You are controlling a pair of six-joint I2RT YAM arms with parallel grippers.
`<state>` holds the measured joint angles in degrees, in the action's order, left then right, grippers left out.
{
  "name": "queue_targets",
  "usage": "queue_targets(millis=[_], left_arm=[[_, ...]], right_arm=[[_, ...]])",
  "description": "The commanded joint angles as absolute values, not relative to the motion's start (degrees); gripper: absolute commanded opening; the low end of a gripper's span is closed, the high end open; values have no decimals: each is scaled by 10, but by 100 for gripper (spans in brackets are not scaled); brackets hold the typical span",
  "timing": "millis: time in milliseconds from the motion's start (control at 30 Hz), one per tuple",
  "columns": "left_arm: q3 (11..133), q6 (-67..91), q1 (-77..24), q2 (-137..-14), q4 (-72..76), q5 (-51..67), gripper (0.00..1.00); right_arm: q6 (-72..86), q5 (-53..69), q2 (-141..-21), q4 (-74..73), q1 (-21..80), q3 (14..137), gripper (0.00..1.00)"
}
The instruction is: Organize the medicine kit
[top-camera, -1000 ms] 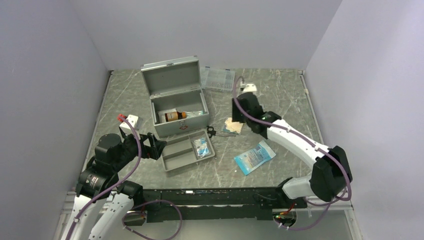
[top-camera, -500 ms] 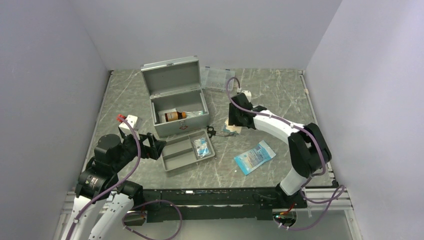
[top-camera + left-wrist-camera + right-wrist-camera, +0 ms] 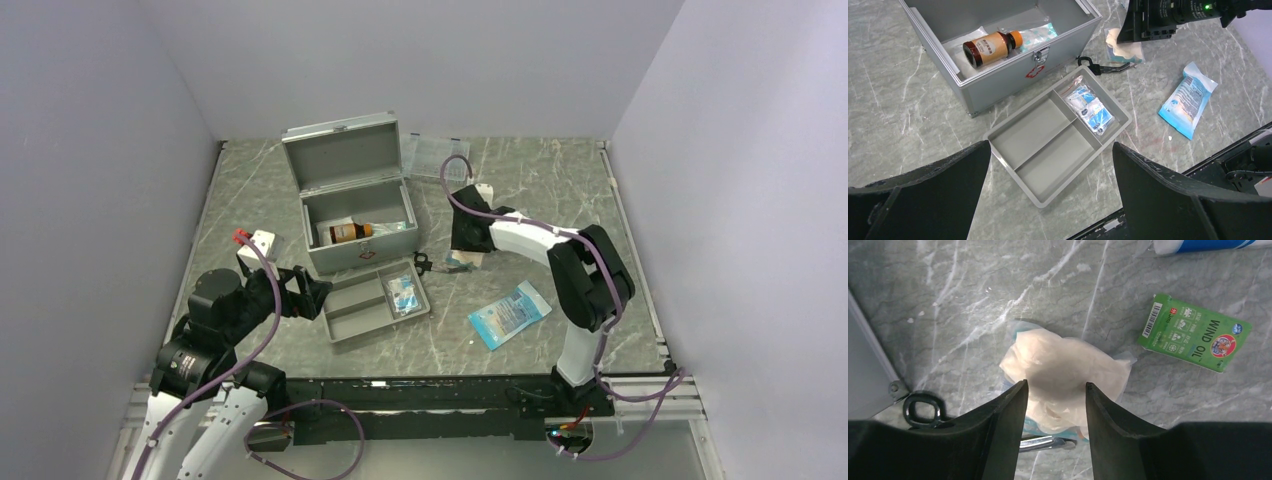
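Observation:
The medicine kit is a grey metal box that stands open at the back centre, with its lid up. An amber bottle and packets lie inside it. The kit also shows in the left wrist view. My right gripper is open and low over a cream gauze packet, just right of the kit. Its fingers straddle the packet. My left gripper is wide open and empty. It hovers at the near-left end of the shallow grey divided tray.
The divided tray holds a clear packet. Scissors lie partly under the gauze. A green Wind Oil box, a blue-white pouch, a clear compartment case and a white-and-blue tube lie around.
My right arm has come down, and its gripper is now low over the cream packet. The left arm has not moved.

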<state>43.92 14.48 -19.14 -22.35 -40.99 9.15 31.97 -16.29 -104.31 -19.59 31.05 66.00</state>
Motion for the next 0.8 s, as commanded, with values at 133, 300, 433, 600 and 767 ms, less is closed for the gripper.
queue_targets(millis=[133, 300, 433, 600, 767], left_arm=[[439, 146, -188, -220, -391, 86, 99], [438, 146, -188, -221, -391, 87, 99], [439, 146, -188, -223, -391, 87, 99], [439, 146, -188, -226, -391, 87, 99], [439, 147, -188, -224, -391, 85, 99]], right_arm=[[333, -183, -1076, -178, 308, 676, 41], [332, -187, -1078, -174, 307, 661, 17], [327, -192, -1061, -174, 307, 656, 0], [310, -216, -1027, -194, 309, 672, 0], [293, -242, -976, -213, 318, 690, 0]])
